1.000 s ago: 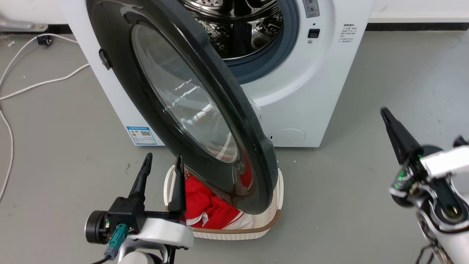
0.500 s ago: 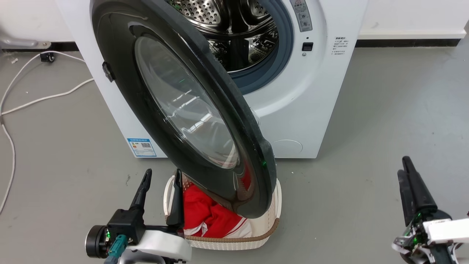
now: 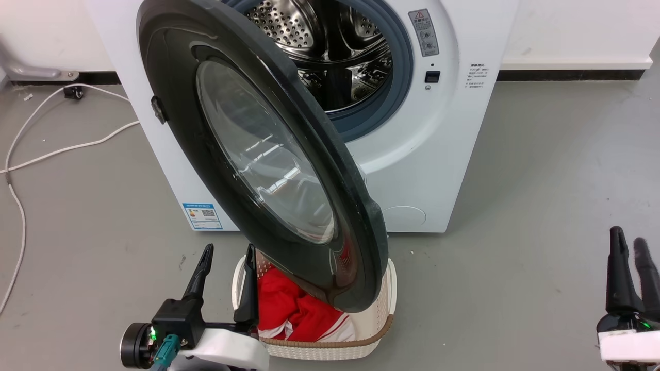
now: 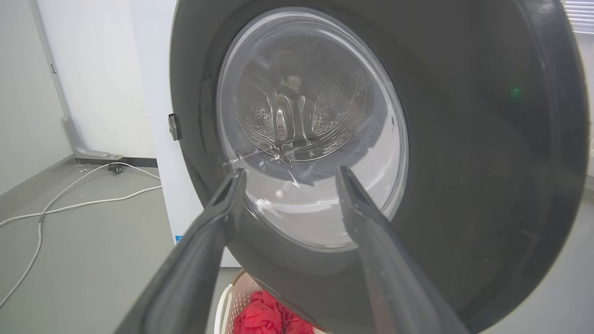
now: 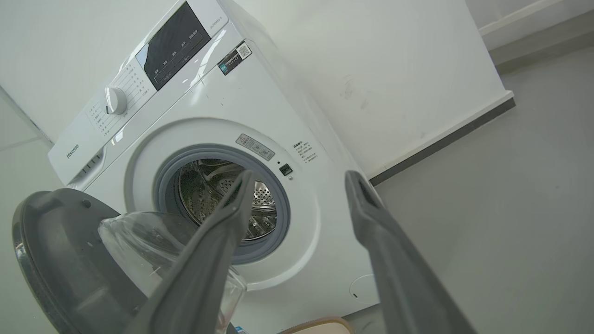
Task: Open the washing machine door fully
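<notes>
The door stands swung out from the washer on its hinge side, toward 9 o'clock. In the head view it slants from 11 o'clock down to 6 o'clock. Its glossy black outer face and bulging glass window turn toward 8 o'clock. Behind it, at 12 to 1 o'clock, the steel drum and the grey-blue ring lie uncovered.

The door's lower rim hangs over a cream basket on the floor at 6 o'clock, which holds red cloth.

The left pincer sits at 7 o'clock, fingers spread with nothing between them. Its inner finger stands in front of the basket's rim, just beside the door's lower edge, and I cannot tell whether it touches the door. In the left wrist view both fingers point at the window.

The right pincer is at 4 o'clock, well apart from the washer. Its fingers are parted and empty, and in its wrist view the left one crosses the drum opening.

A blue label marks the washer's foot at 8 o'clock. A white cable trails across the floor at 9 o'clock.
</notes>
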Robot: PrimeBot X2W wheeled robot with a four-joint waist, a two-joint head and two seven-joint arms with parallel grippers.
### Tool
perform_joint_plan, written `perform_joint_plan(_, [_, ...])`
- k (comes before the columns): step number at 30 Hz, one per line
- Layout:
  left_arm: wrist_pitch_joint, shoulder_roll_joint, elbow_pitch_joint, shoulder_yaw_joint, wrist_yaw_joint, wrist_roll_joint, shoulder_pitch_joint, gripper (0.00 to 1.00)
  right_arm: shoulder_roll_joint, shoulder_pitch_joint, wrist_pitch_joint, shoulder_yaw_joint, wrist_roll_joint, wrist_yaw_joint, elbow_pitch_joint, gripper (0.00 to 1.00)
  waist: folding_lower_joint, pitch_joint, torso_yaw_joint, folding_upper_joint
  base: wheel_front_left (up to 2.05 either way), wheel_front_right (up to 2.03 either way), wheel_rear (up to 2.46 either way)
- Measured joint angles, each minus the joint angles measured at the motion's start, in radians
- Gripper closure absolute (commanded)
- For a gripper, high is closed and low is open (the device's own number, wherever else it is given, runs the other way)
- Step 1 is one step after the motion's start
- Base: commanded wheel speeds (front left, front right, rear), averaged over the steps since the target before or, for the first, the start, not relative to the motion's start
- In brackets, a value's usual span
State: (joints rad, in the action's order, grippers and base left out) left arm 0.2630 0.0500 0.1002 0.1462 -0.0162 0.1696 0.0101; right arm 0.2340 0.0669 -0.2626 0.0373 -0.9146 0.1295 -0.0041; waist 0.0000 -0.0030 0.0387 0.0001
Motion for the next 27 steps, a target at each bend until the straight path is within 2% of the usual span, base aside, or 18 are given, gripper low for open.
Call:
perform_joint_plan(5, [0.000,0.000,-0.001,-0.010,0.003,-0.008,-0.001,0.00,-0.091,0.036,0.008,0.078,0.420,0.001,-0.100,0.00,0.0000,-0.003,-0.004,0.0000,0.00,0.00,0.00])
perform_joint_plan(8, [0.000,0.000,-0.001,-0.017,0.007,-0.013,-0.001,0.00,-0.118,0.060,0.042,0.077,0.607,0.001,-0.162,0.00,0.0001,-0.003,-0.006,0.0000,0.00,0.00,0.00])
perform_joint_plan(11, [0.000,0.000,-0.002,-0.022,0.009,-0.017,-0.001,0.00,-0.138,0.094,0.080,0.053,0.724,0.001,-0.198,0.00,0.0000,0.000,-0.009,0.0000,0.00,0.00,0.00])
perform_joint_plan(16, [0.000,0.000,-0.003,-0.028,0.013,-0.026,0.000,0.00,-0.159,0.140,0.103,0.019,0.795,0.001,-0.195,0.00,0.0000,0.005,-0.011,0.0000,0.00,0.00,0.00])
perform_joint_plan(27, [0.000,0.000,-0.009,-0.036,0.016,-0.033,0.000,0.00,-0.178,0.135,0.091,0.018,0.784,0.001,-0.124,0.00,0.0000,0.014,-0.016,0.0000,0.00,0.00,0.00])
